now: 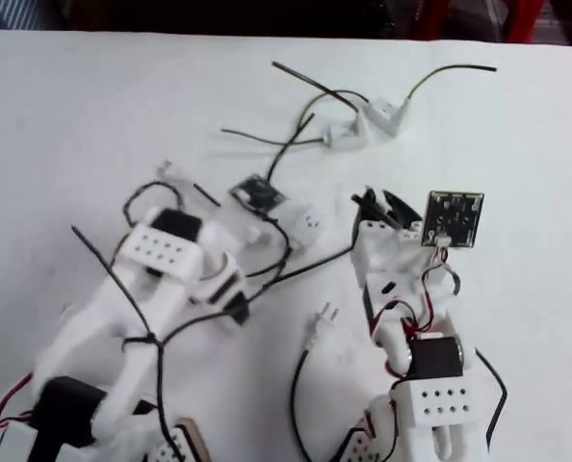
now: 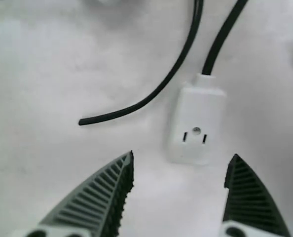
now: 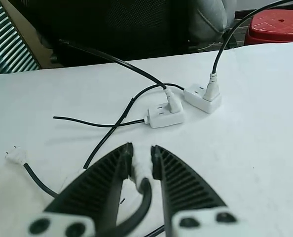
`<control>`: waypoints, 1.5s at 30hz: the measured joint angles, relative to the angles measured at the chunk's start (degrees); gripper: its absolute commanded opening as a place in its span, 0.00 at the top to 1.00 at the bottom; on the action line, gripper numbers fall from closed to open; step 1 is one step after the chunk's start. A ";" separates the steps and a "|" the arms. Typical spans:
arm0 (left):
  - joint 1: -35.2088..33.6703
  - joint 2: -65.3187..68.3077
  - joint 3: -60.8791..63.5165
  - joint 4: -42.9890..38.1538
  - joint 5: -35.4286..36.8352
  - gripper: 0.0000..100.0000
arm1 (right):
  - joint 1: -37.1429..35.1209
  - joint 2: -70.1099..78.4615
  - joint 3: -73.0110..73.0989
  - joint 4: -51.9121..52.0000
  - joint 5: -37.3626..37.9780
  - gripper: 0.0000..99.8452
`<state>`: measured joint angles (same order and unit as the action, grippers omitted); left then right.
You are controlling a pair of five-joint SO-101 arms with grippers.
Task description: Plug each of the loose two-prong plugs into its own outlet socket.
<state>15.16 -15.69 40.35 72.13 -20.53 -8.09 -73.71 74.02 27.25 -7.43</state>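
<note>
White plastic two-prong plug (image 3: pixel 138 177) is seemingly clenched in fingers of right gripper (image 3: pixel 141 146), likely readied for insertion, while empty white outlet socket (image 2: pixel 196 126), lying on white counter (image 2: pixel 48 74), is framed untouched by released fingers of left gripper (image 2: pixel 182 155), likely to be steadied.

Smooth white plastic outlet socket (image 2: pixel 195 126), glossy black cord (image 2: pixel 159 92), matt white table (image 2: pixel 48 64)

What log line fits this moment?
left gripper open at empty socket | right gripper shut on plug | loose plug on table
</note>
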 measured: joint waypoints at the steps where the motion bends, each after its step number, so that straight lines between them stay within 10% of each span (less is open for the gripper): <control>1: 1.14 0.00 0.00 0.35 0.79 0.71 | 0.00 0.00 0.00 0.00 0.00 0.98; 19: 10.11 -0.09 8.70 -7.91 2.46 0.70 | 0.00 0.00 0.00 0.00 0.00 0.98; 36: -8.88 0.00 5.80 -10.64 -5.19 0.67 | 0.00 0.00 0.26 0.00 0.00 0.98; 45: -4.22 0.00 -1.05 -0.26 -4.48 0.68 | 0.00 -0.09 0.79 0.00 0.00 0.98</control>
<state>10.95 -15.69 39.30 71.87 -25.01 -8.09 -73.80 74.81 27.25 -7.43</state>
